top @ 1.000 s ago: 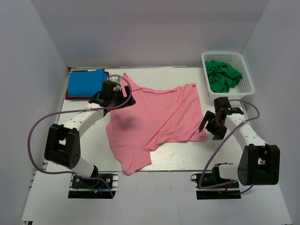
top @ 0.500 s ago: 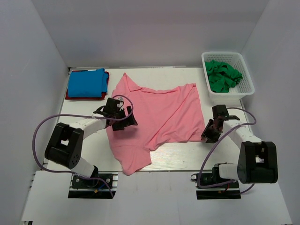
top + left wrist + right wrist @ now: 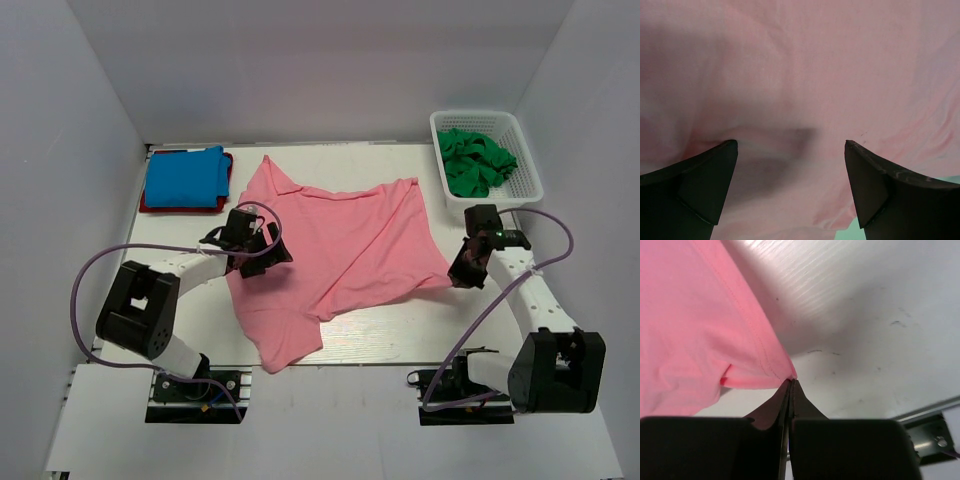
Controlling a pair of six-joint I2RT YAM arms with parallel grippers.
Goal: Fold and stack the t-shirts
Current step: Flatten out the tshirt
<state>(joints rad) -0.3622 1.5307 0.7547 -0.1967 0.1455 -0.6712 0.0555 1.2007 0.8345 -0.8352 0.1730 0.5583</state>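
Note:
A salmon pink t-shirt (image 3: 340,245) lies spread and rumpled across the middle of the white table (image 3: 400,325). My right gripper (image 3: 466,272) is shut on its near right corner, and the cloth runs taut from there. In the right wrist view the pink t-shirt (image 3: 690,325) ends in a hem corner pinched at my right gripper (image 3: 791,383). My left gripper (image 3: 256,250) hangs open just over the shirt's left side. The left wrist view shows the pink cloth (image 3: 805,75) filling the frame, with my left gripper (image 3: 790,167) wide apart and gripping nothing.
A folded bright blue t-shirt (image 3: 185,176) lies on a red one (image 3: 180,208) at the back left. A white lattice basket (image 3: 490,204) at the back right holds dark green t-shirts (image 3: 474,162). White walls close in the table on three sides.
The right gripper closed on the shirt's near right corner and drew it to the right. The left gripper came down from the collar area to the shirt's left side, still open.

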